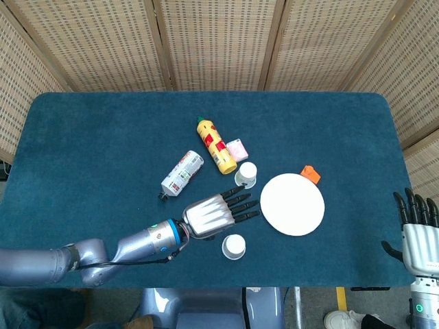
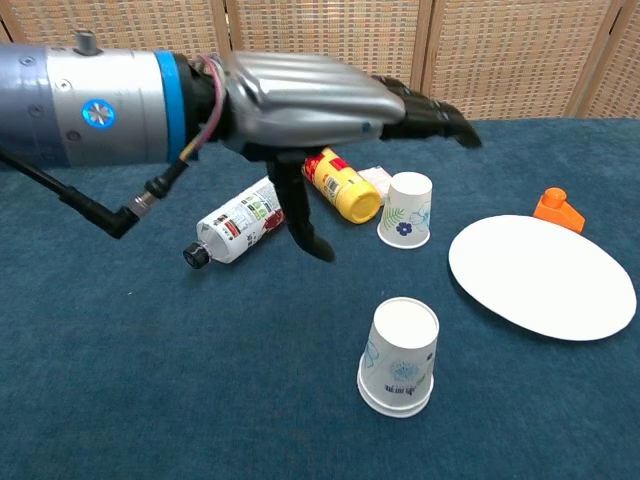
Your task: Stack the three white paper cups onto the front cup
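The left hand [image 1: 214, 213] hung flat above the blue table [image 1: 89, 144], fingers stretched out and apart, thumb pointing down, holding nothing. Its fingertips pointed toward three o'clock. Just below it, at about five o'clock from the palm, stood the stack of cups [image 2: 399, 356], upside down, one cup nested over another near the front edge. From the stack, the lone cup [image 2: 406, 209] sat further back at twelve o'clock, also upside down, close beside the yellow bottle [image 1: 216, 145]. A small pink packet [image 1: 237, 149] lay against that bottle at its three o'clock. The white bottle [image 1: 182, 174] lay on its side at nine o'clock from the lone cup. The white plate [image 1: 292, 203] lay at four o'clock from the lone cup, with an orange piece [image 1: 310, 173] near its rim at one o'clock. The right hand [image 1: 416, 229] hung level past the table's right edge, fingers straight and spread, empty.
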Available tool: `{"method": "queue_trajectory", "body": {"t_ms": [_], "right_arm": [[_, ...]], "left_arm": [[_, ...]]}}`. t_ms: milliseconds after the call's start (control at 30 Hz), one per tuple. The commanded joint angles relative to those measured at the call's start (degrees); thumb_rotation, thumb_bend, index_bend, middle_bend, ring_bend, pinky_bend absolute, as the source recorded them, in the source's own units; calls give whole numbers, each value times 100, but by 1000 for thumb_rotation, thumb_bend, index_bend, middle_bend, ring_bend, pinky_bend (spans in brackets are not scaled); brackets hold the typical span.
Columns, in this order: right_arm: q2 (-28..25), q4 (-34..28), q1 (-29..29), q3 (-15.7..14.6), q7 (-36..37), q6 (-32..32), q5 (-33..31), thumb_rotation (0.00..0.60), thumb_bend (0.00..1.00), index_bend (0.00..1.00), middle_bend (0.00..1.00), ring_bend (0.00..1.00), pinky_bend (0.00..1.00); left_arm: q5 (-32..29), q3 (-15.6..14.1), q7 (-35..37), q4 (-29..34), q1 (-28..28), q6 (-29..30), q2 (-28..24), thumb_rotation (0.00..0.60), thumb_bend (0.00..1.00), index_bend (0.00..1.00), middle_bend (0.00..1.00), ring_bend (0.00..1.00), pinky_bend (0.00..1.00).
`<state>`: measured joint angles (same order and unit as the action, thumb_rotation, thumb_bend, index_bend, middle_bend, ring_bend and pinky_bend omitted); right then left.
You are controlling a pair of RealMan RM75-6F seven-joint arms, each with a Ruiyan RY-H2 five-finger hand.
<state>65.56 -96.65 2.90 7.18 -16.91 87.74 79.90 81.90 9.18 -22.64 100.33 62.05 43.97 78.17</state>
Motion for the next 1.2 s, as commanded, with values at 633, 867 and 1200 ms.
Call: {"method": "queue_trajectory", "body": {"t_ms": [633, 867, 1200], "right_arm": [[30, 489, 2261, 757, 829, -2583, 89, 600, 28, 180, 156, 95, 27], [305, 679, 3692, 1210, 928, -4292, -583, 600, 145, 214, 253, 185, 146], [1342, 1606, 4998, 1306, 579, -5288, -1686, 600, 233, 271, 333, 266, 238]], "left_arm": [[-1566, -589, 816, 544, -3840, 3973, -1789, 600, 0, 0, 0, 0, 0], [-1382, -681, 947, 602, -4283, 4246, -1893, 600, 0, 0, 0, 0, 0], [-1273, -668, 1140, 443, -4506, 4132, -1853, 600, 0, 0, 0, 0, 0]]}}
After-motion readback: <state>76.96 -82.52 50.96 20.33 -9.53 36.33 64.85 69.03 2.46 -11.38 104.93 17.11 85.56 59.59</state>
